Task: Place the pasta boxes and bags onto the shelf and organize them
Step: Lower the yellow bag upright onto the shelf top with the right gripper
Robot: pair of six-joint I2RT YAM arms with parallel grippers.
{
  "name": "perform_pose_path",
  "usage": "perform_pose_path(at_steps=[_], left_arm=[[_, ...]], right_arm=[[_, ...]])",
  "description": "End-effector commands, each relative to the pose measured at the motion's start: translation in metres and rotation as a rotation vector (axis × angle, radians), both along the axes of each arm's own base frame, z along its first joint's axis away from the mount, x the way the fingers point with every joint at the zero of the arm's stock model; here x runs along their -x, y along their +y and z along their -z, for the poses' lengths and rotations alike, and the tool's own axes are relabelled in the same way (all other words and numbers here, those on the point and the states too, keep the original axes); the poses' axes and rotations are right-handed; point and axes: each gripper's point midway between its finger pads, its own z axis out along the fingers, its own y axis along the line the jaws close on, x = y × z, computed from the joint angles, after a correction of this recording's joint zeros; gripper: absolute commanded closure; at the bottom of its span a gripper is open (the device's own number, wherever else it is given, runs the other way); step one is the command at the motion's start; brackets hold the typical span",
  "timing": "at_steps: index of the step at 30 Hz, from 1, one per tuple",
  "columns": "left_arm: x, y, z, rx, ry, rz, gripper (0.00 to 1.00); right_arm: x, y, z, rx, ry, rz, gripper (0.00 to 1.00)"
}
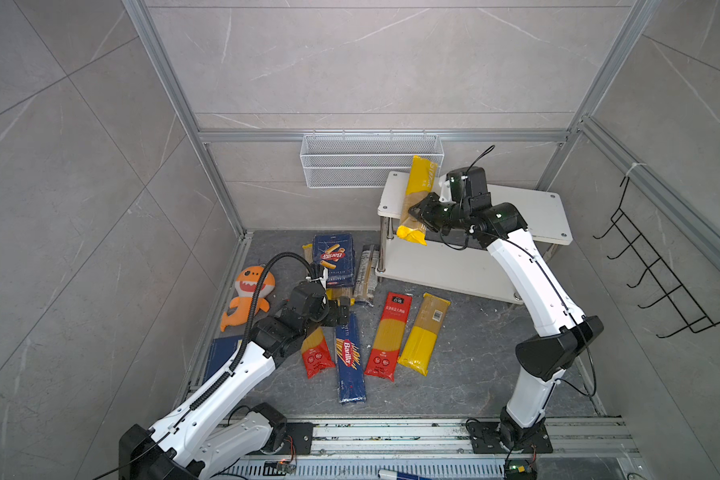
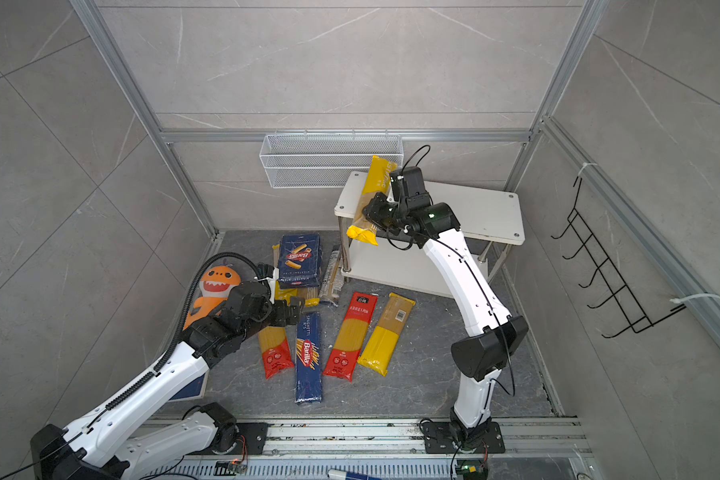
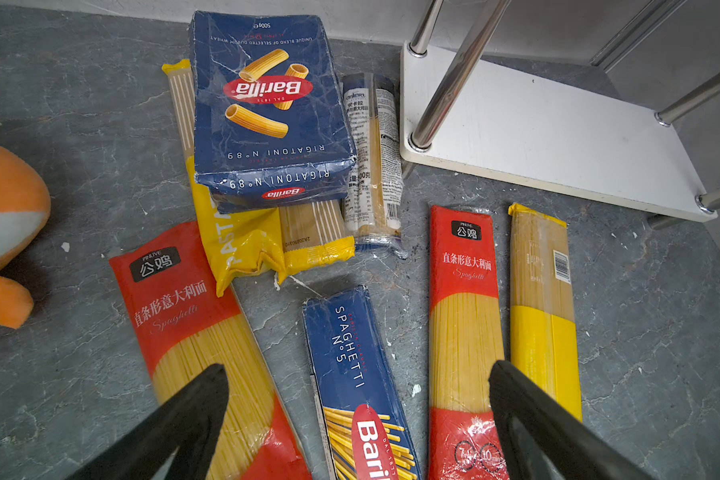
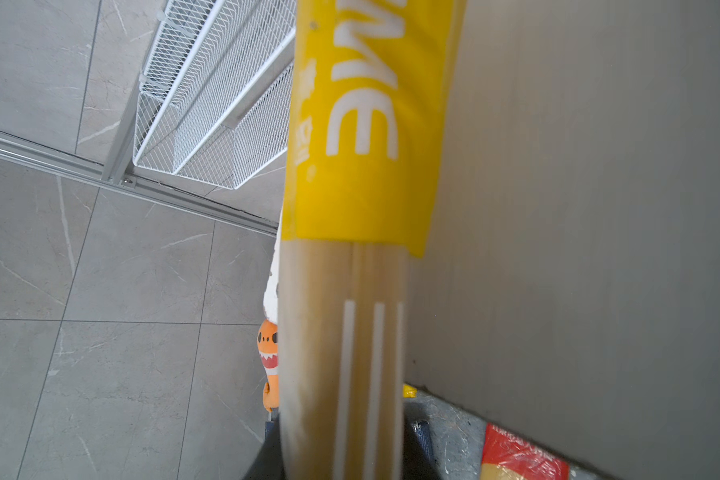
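The bench is a dark grey slab with a marbled, scuffed face, hemmed by aluminium rails. Its widest bare stretch lies in front of the shelf, between the packs and the right arm's base.

The shelf stands at the back right corner: two smooth white boards with rounded corners on chrome tube legs. Most of the top board is bare, and so is what shows of the lower board. A white wire mesh basket hangs on the wall just behind the shelf's left end.

The wide carton, dark blue creased card, lies flat near the shelf's left legs, on top of two yellow-ended packs. A clear printed bag lies between that carton and the shelf's lower board. The long narrow carton lies towards the front, apart from its neighbours. A red-ended bag and a yellow bag are to its right, the two bags side by side with a narrow gap between them. Another red bag sits partly beneath the left arm.

The right pincer is clamped on a glossy yellow-ended bag. It slants over the top board's left end, its near end past the front edge.

The left pincer hovers spread wide above the narrow carton's far end.
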Motion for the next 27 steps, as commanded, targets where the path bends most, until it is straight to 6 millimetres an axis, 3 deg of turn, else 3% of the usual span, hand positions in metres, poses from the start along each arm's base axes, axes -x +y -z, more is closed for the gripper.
perform_pose_path(at_steps=[1, 5, 11, 19, 23, 27], left_arm=[[-0.005, -0.009, -0.024, 0.041, -0.063, 0.028, 0.0], [-0.006, -0.011, -0.023, 0.041, -0.062, 0.033, 0.0], [-0.004, -0.012, -0.025, 0.05, -0.072, 0.051, 0.0], [-0.015, -0.031, -0.024, 0.081, -0.074, 0.098, 0.0], [-0.021, -0.043, -0.019, 0.097, -0.059, 0.127, 0.0], [-0.025, -0.049, -0.017, 0.107, -0.051, 0.142, 0.0]], right_arm=[[0.016, -0.014, -0.054, -0.024, -0.151, 0.025, 0.99], [0.02, -0.032, -0.059, 0.017, -0.161, 0.07, 0.98], [0.017, -0.105, -0.067, 0.063, -0.141, 0.188, 1.0], [0.037, -0.194, -0.067, 0.218, -0.08, 0.338, 1.0], [0.036, -0.204, -0.061, 0.229, -0.038, 0.32, 0.99], [0.029, -0.193, -0.052, 0.191, -0.016, 0.273, 0.99]])
